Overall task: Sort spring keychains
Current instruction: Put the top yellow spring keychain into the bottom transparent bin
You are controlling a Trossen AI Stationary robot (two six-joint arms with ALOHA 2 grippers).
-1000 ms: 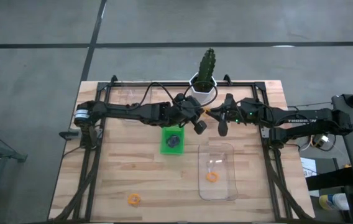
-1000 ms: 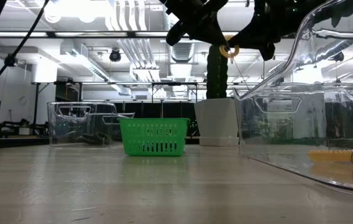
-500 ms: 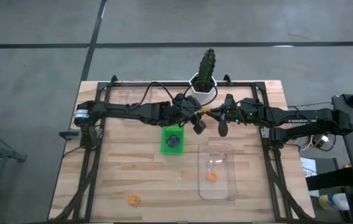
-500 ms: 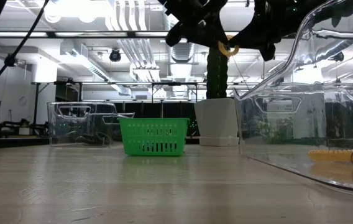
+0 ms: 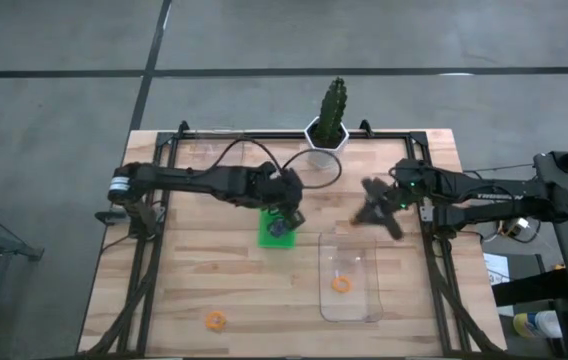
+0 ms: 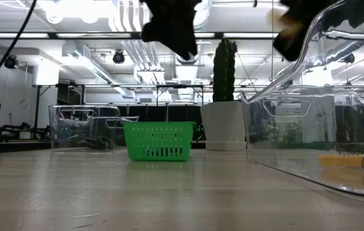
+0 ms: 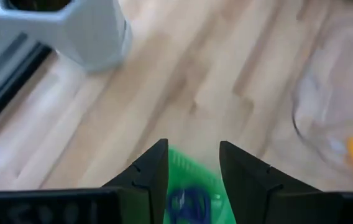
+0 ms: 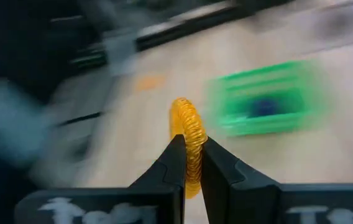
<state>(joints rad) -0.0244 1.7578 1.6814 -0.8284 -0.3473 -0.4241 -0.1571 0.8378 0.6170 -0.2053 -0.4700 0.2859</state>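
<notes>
On the pale wooden plank tabletop [image 5: 194, 270], the right gripper [image 8: 192, 163] hangs in the air just beyond the far end of the clear plastic rectangular bin [image 5: 351, 276], its jaws clamped together on an orange coiled plastic spring keychain [image 8: 187, 142], which stands upright between them in the right wrist view. The left gripper [image 7: 192, 168] hovers right over the small green plastic mesh tray [image 5: 277, 227], with its jaws standing apart and nothing between them; through the gap the left wrist view shows the green tray and a dark bluish coiled keychain [image 7: 186, 203] lying inside it. A second orange spring keychain [image 5: 341, 284] lies on the floor of the clear bin, toward its middle, and a third orange spring keychain [image 5: 215, 320] lies alone on the bare planks near the front edge, well apart from both containers. At the far edge of the tabletop stands a tall green cactus [image 5: 335, 101] in a white hexagonal pot [image 5: 325, 134], between the two arms. In the low view the green tray sits in the middle distance, beside another clear plastic bin [image 6: 82, 126] farther back, while the near clear bin's wall fills that picture's right side.
</notes>
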